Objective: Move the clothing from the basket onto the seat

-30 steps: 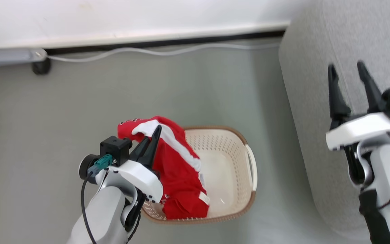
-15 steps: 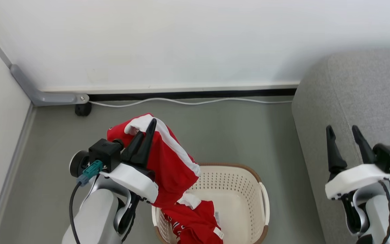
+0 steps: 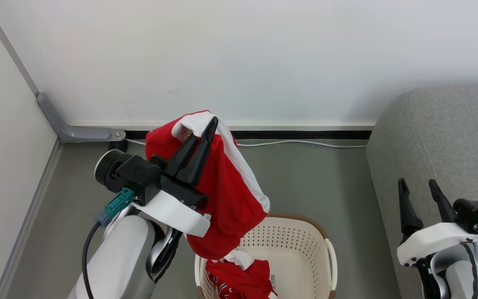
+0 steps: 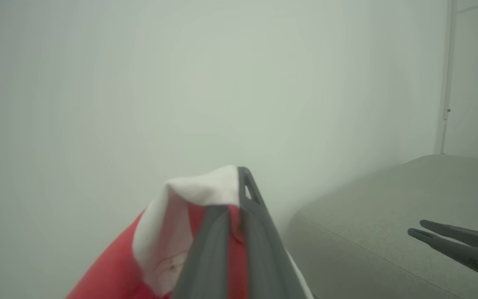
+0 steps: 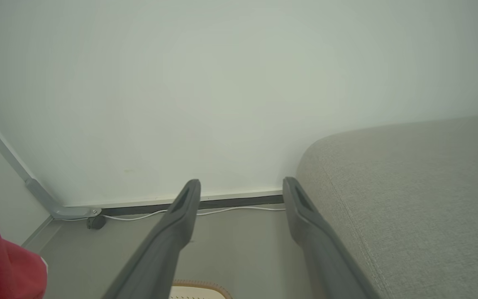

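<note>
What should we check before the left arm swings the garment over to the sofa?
1. Grip: left gripper shut on held garment: ok.
2. Hem clear of basket: cannot tell; it overlaps the rim in the head view.
3. Free of second garment: cannot tell; the two meet in the head view.
4. Landing spot: visible part of sofa is bare: ok.
5. The right gripper open, holding nothing: ok.
6. Basket emptied: not ok; second garment inside.

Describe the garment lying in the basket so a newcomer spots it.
Left of the grey sofa, a cream basket stands on the floor. Inside it lies a crumpled red garment; the other red garment hangs above from the left gripper.
</note>
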